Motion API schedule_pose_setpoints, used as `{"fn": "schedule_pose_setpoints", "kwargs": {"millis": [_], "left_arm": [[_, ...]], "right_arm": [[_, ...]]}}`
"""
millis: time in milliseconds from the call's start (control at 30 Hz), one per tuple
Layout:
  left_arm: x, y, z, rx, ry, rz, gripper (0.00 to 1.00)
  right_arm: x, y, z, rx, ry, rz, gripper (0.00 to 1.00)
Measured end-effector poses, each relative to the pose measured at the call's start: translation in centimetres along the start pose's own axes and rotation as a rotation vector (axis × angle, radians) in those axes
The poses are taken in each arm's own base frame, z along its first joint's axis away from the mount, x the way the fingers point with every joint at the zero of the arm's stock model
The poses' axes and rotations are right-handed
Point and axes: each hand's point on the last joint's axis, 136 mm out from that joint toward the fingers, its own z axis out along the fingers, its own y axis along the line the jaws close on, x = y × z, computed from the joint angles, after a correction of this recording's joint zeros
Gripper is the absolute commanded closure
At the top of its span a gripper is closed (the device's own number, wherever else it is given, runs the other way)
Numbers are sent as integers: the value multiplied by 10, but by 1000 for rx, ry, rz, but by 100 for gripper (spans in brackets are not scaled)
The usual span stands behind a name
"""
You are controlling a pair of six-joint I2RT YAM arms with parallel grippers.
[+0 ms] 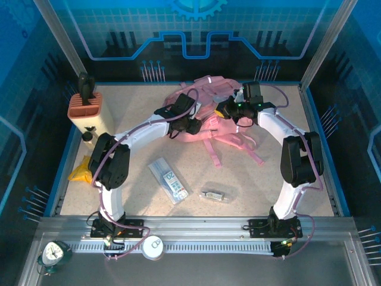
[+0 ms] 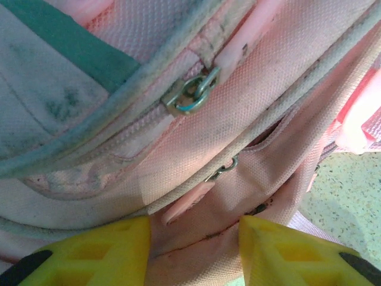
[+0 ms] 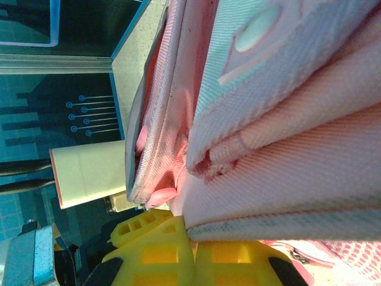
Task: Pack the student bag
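The student bag (image 1: 209, 119), a soft pink backpack with straps trailing to the right, lies at the back middle of the table. My left gripper (image 1: 189, 126) is at its left side. In the left wrist view its yellow fingers (image 2: 89, 256) stand apart, open, and the left gripper (image 2: 193, 241) has creased pink bag fabric (image 2: 196, 196) and a zip pull (image 2: 191, 95) in front of it. My right gripper (image 1: 231, 111) is at the bag's top right. In the right wrist view the right gripper (image 3: 193, 235) is shut, with an edge of the student bag (image 3: 286, 149) pinched at its tips.
A beige holder with an orange top (image 1: 87, 111) stands at the back left, also seen as the beige holder (image 3: 89, 173). A yellow item (image 1: 80, 173) lies by the left edge. A clear long case (image 1: 168, 180) and a small clear case (image 1: 215, 194) lie in front.
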Motion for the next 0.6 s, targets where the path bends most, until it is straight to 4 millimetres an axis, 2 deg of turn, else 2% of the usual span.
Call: {"fn": "schedule_pose_setpoints", "kwargs": {"millis": [167, 300, 500, 600], "left_arm": [[0, -8, -1, -11, -5, 15, 57], [1, -13, -1, -33, -9, -42, 58], [3, -9, -1, -60, -7, -181, 58], [2, -8, -1, -70, -3, -214, 55]], "right_arm": [[0, 0, 0, -2, 0, 3, 100], [0, 0, 0, -3, 1, 9, 100], [0, 1, 1, -7, 1, 14, 100], [0, 1, 1, -9, 2, 15, 100]]}}
